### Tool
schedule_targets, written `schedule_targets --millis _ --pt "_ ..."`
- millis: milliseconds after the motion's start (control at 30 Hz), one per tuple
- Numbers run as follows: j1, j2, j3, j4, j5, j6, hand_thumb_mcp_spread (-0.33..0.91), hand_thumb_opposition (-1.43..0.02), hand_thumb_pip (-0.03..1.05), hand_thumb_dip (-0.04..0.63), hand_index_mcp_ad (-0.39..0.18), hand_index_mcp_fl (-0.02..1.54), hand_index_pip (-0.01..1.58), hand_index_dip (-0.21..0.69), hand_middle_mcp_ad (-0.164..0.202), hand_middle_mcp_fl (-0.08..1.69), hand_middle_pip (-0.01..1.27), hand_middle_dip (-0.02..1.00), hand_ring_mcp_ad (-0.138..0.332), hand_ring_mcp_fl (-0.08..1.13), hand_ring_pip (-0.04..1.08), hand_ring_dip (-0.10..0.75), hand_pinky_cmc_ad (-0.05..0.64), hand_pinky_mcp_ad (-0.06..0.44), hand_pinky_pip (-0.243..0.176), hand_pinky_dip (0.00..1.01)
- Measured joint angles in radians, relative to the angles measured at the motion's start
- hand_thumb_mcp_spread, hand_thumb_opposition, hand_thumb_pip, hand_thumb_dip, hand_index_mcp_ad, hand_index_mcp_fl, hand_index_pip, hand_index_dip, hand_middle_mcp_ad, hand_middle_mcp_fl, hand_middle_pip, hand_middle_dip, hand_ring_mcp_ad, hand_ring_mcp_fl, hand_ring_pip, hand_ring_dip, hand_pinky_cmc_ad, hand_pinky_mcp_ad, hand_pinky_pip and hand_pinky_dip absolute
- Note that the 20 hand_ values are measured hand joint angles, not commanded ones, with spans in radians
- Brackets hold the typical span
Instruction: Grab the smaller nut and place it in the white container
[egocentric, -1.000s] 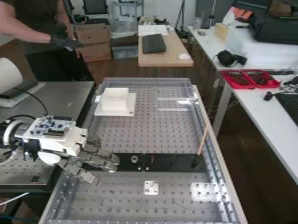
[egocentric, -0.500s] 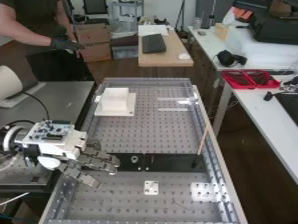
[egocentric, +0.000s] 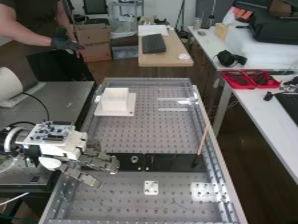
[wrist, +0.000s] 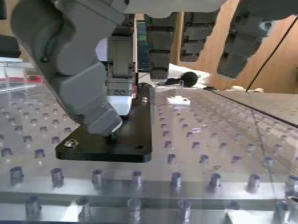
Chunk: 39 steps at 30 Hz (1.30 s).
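White and square, a small plate (egocentric: 151, 192) lies nearest on the metal desk (egocentric: 166, 135). Just past it, the robot hand (egocentric: 98, 162) is open over one end of the flat black bar (egocentric: 173, 163), its fingers mostly straight. The wrist view shows the smaller nut (wrist: 71, 143) standing on the bar near that end, right at the thumb tip. The bearing (egocentric: 134, 159) stands farther along. A thin stick (egocentric: 203, 139) leans upward from the bar's other end. Well beyond sits the white container (egocentric: 116, 101).

Red trays (egocentric: 259, 87) and black headphones (egocentric: 225, 59) on white table (egocentric: 263, 108), cardboard boxes (egocentric: 95, 35)
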Motion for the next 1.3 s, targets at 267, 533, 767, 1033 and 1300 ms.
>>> schedule_targets --millis 267,533,767,1033,1300 --pt "0.000 0.001 -0.002 0.003 -0.003 -0.007 0.43 -0.86 0.78 0.267 -0.122 0.01 1.54 0.302 0.072 0.17 0.13 0.25 0.113 0.00 0.09 0.138 0.335 0.293 0.021 0.19" --pt "0.003 -0.003 -0.002 0.003 -0.003 -0.012 0.43 -0.86 0.78 0.267 -0.129 0.01 1.54 0.302 0.068 0.17 0.13 0.25 0.113 0.00 0.09 0.138 0.337 0.293 0.021 0.19" --pt "0.004 -0.009 0.004 -0.004 -0.002 -0.024 0.43 -0.86 0.78 0.267 -0.129 0.01 1.54 0.302 0.068 0.17 0.13 0.25 0.113 0.00 0.09 0.138 0.333 0.293 0.021 0.19" --pt "0.005 -0.014 0.006 -0.004 0.002 -0.025 0.43 -0.86 0.77 0.267 -0.129 0.01 1.54 0.302 0.068 0.17 0.13 0.25 0.113 0.00 0.09 0.138 0.332 0.295 0.021 0.19" --pt "0.005 -0.015 0.007 -0.001 0.001 -0.026 0.43 -0.86 0.77 0.267 -0.129 0.01 1.54 0.302 0.068 0.18 0.13 0.25 0.113 0.00 0.09 0.138 0.330 0.295 0.021 0.19"
